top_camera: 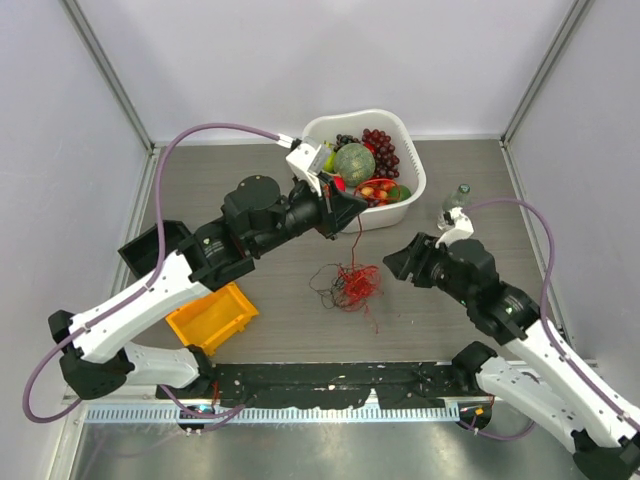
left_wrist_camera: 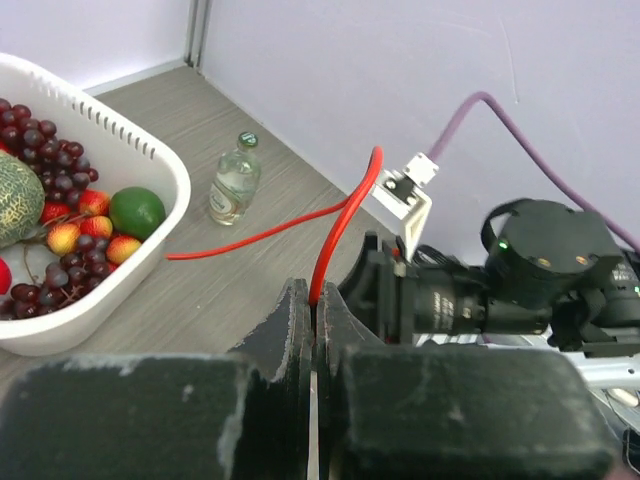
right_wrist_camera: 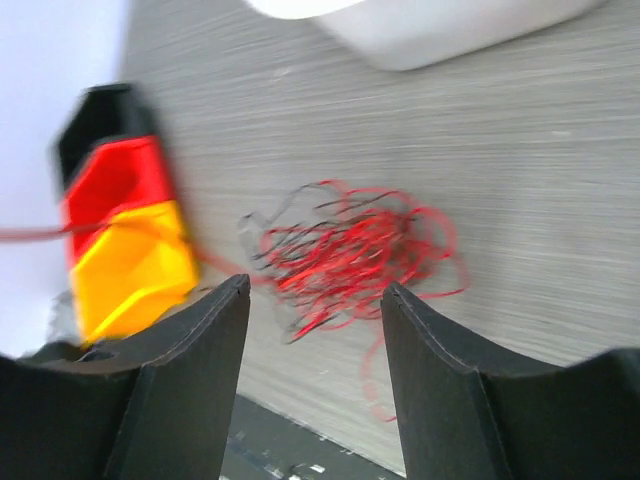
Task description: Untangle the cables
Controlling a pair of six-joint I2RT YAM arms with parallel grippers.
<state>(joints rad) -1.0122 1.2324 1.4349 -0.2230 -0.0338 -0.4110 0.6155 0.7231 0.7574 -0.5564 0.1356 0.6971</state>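
A tangle of thin red and dark cables (top_camera: 352, 286) lies on the table's middle, and also shows in the right wrist view (right_wrist_camera: 355, 250). One red cable (top_camera: 357, 238) rises from the bundle to my left gripper (top_camera: 358, 203), which is raised near the white basket and shut on it; the left wrist view shows the red cable (left_wrist_camera: 340, 225) pinched between closed jaws (left_wrist_camera: 316, 305). My right gripper (top_camera: 400, 262) is open and empty, just right of the bundle, with its fingers (right_wrist_camera: 200, 350) framing the bundle from a distance.
A white basket (top_camera: 412, 170) of fruit stands at the back centre. A small glass bottle (top_camera: 455, 203) stands right of it. A yellow bin (top_camera: 212, 318) and a black bin (top_camera: 150, 248) sit at the left. Side walls enclose the table.
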